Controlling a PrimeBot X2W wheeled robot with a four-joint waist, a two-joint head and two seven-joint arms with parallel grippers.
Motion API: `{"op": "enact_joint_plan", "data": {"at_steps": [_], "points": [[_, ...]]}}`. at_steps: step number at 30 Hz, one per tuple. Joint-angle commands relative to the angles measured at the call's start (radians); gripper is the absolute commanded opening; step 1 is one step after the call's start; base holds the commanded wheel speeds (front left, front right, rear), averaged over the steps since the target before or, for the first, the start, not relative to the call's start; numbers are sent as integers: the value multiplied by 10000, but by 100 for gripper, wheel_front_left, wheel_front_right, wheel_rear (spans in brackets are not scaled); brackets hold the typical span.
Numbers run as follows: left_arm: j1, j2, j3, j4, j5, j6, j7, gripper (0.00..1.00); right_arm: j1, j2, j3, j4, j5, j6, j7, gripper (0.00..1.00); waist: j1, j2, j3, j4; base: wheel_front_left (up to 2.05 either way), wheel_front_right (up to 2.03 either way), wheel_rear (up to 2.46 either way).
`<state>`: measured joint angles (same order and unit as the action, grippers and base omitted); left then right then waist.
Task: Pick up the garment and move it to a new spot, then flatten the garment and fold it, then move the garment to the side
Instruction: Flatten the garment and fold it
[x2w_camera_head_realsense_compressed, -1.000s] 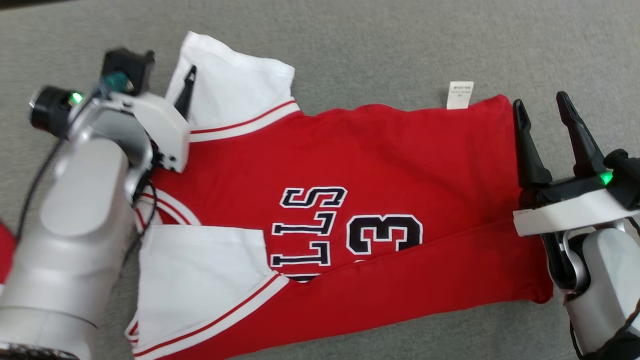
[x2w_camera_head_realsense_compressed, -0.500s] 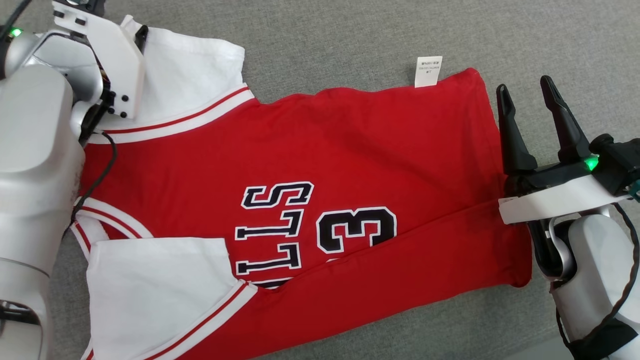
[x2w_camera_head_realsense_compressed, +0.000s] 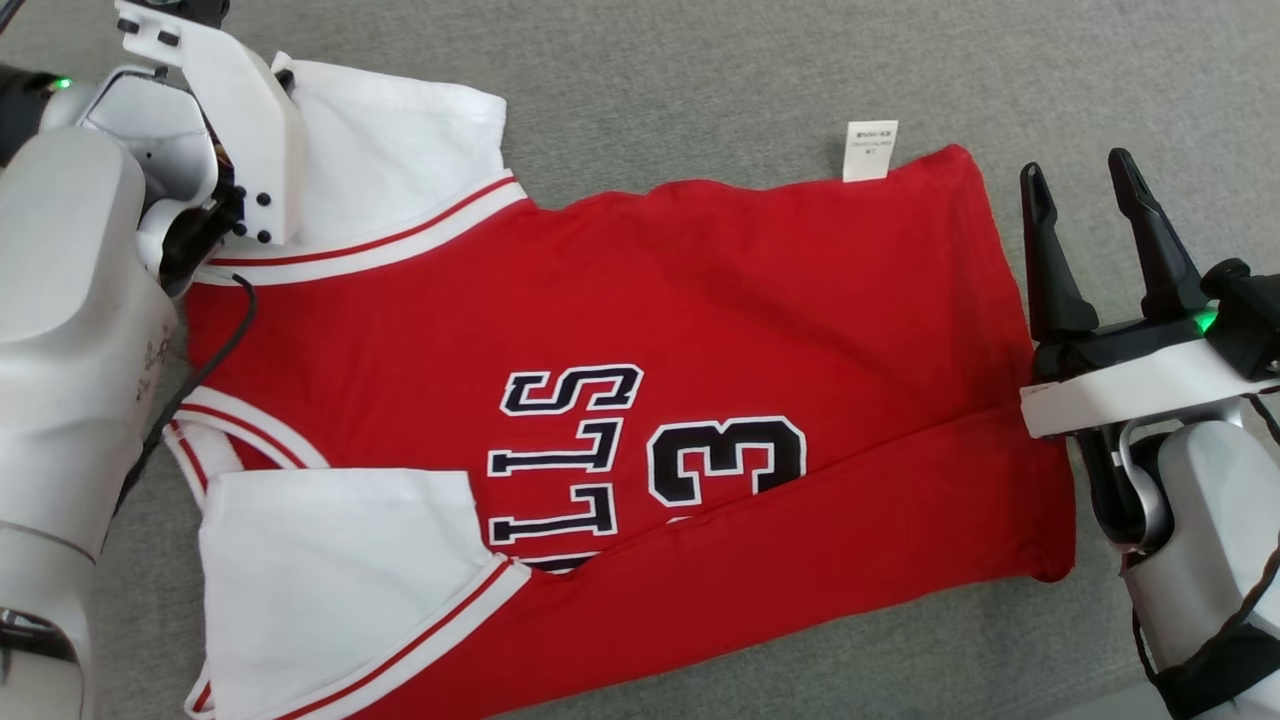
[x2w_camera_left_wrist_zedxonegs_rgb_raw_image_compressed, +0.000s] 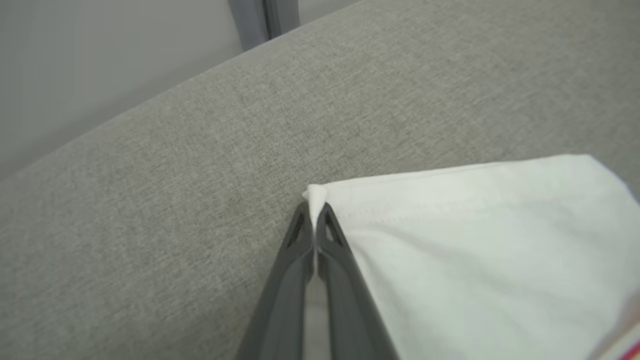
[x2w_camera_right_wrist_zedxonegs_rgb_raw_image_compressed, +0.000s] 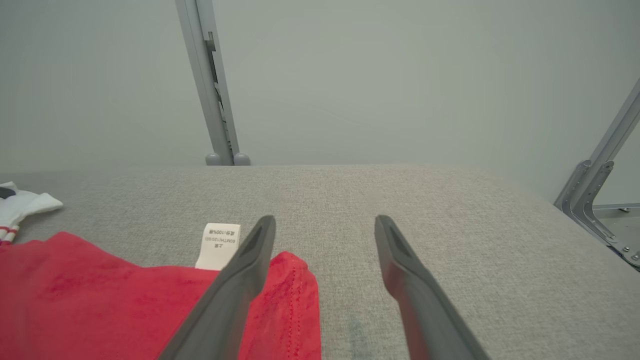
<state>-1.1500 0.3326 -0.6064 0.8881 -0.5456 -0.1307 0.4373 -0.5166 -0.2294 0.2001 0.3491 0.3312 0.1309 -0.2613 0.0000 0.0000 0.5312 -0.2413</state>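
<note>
Grey cloth-covered desk (x2w_camera_head_realsense_compressed: 700, 90); pale grey wall (x2w_camera_right_wrist_zedxonegs_rgb_raw_image_compressed: 400, 75) behind; metal post (x2w_camera_right_wrist_zedxonegs_rgb_raw_image_compressed: 210, 85) upright at the far edge; metal frame (x2w_camera_right_wrist_zedxonegs_rgb_raw_image_compressed: 595, 190) off the desk's right end.

Item: shirt (x2w_camera_head_realsense_compressed: 750, 300), red, with white sleeves and red-and-white trim. Spread flat across the middle of the desk, printed side up, collar towards the robot's left, hem towards its right. Black white-edged letters and numeral (x2w_camera_head_realsense_compressed: 725, 460) lying sideways in the head view. Near long edge folded over towards the middle, covering part of the lettering. Far sleeve (x2w_camera_head_realsense_compressed: 400, 150) flat at upper left of the head view; near sleeve (x2w_camera_head_realsense_compressed: 330, 570) flat at lower left. White label (x2w_camera_head_realsense_compressed: 870, 150) sticking out from the far edge close to the hem, resting on the desk.

Outer corner of far sleeve: pinched by left gripper (x2w_camera_left_wrist_zedxonegs_rgb_raw_image_compressed: 313, 210), fingers pressed together, a small peak of white cloth between the tips; rest of the sleeve lying on the desk.

Hem, far corner: right gripper (x2w_camera_head_realsense_compressed: 1078, 170) just beside it, fingers spread, holding nothing; one finger crossing the red corner in the right wrist view, the other over bare desk. Contact with the cloth: cannot tell.
</note>
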Motion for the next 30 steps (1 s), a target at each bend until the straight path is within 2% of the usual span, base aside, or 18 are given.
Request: {"op": "enact_joint_plan", "data": {"at_steps": [1,5,7,13,21,30], "points": [[400,92,45,70,-232,9,-116,0,-163,-91,-52,97,-32,-4,-54,100,0,0,-172,197,0,0,0],[405,-9,140,-282,-587,8,-787,0,-220,-255,-59,393,89,-4,-53,100,0,0,-418,504,0,0,0],[653,-201,134,-738,-859,6,-1655,0,-393,-514,-7,854,224,-4,158,100,0,0,-679,910,0,0,0],[1354,-418,-298,-1754,-1071,8,-2836,0,-740,-1052,296,1821,868,-4,1332,100,0,0,-1103,1771,0,0,0],[2174,-384,-704,-2858,-1191,7,-3059,0,-1231,-1902,976,3048,1296,-4,2776,100,0,0,-1361,2594,0,0,0],[2657,-163,-798,-3545,-1314,154,-2923,0,-1584,-2300,1645,4045,1578,-4,3629,100,0,0,-1363,2869,0,0,0]]}}
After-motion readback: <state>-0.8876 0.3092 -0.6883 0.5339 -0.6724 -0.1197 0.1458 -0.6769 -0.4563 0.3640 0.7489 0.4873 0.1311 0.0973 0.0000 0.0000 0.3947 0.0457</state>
